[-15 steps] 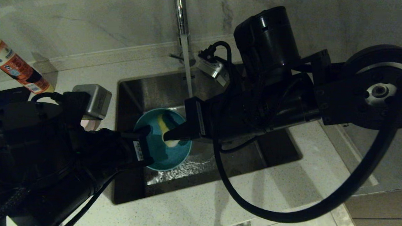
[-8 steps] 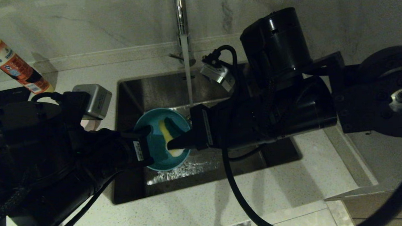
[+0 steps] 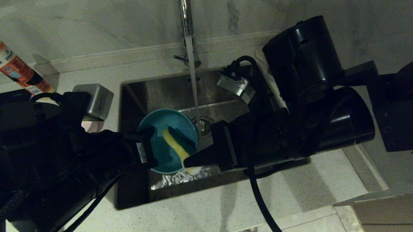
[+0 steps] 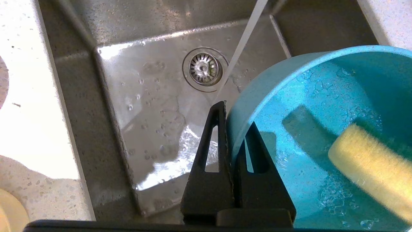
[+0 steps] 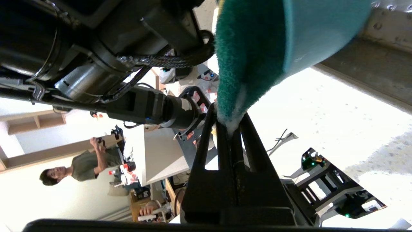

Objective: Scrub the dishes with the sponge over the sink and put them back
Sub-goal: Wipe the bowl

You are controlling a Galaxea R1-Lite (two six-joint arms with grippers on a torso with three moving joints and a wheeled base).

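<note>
Mid-scrub: my left gripper (image 3: 151, 134) is clamped on the light blue bowl's (image 3: 161, 123) rim, holding it tilted over the sink (image 3: 224, 103) beside the running tap stream (image 3: 193, 79). My right gripper (image 3: 187, 161) pinches the sponge (image 3: 178, 144) against the bowl's inside. Putting it back remains; other bowls unseen.

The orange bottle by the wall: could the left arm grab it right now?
Probably not: the left gripper is shut on the blue bowl's rim over the sink. It would have to put it down first to take the orange bottle.

light blue bowl (image 3: 164, 149) | sponge (image 3: 178, 144) green over yellow | sink (image 3: 166, 90) brushed steel grey | bottle (image 3: 17, 70) orange-white
</note>
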